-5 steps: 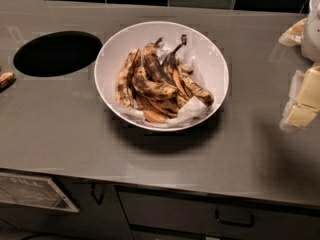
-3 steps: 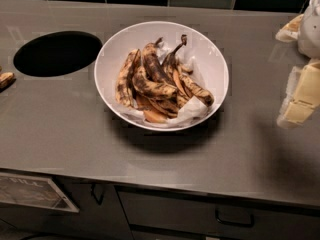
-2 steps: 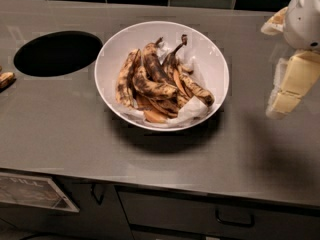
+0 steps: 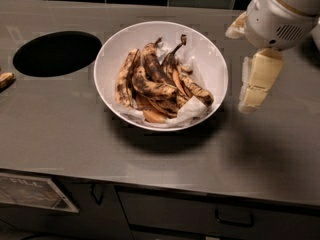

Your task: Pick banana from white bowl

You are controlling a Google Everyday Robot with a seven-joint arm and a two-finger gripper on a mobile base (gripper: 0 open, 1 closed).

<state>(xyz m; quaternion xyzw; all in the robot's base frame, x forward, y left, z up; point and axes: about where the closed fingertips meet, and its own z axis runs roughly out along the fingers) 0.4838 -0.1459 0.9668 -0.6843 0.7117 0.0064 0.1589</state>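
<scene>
The white bowl point(image 4: 204, 48) stands mid-counter with crumpled white paper in it. Several overripe bananas and orange peel pieces lie in it. The banana point(image 4: 150, 88), short, curved, yellow-brown with black blotches, lies across the middle of the pile. A longer, almost black banana point(image 4: 153, 60) lies behind it. My gripper point(image 4: 248, 56) hangs above the counter just right of the bowl's rim, open and empty, with one cream finger point(image 4: 258, 79) pointing down and the other partly hidden by the white wrist point(image 4: 280, 14).
A black round hole point(image 4: 56, 53) is cut in the grey counter at the left. A small brownish object point(image 4: 5, 79) lies at the left edge. Dark tiles run along the back. Drawer handles point(image 4: 234, 218) show below the front edge.
My gripper has moved left from the right edge of the view toward the bowl's right rim. The bowl and the bananas have not moved.
</scene>
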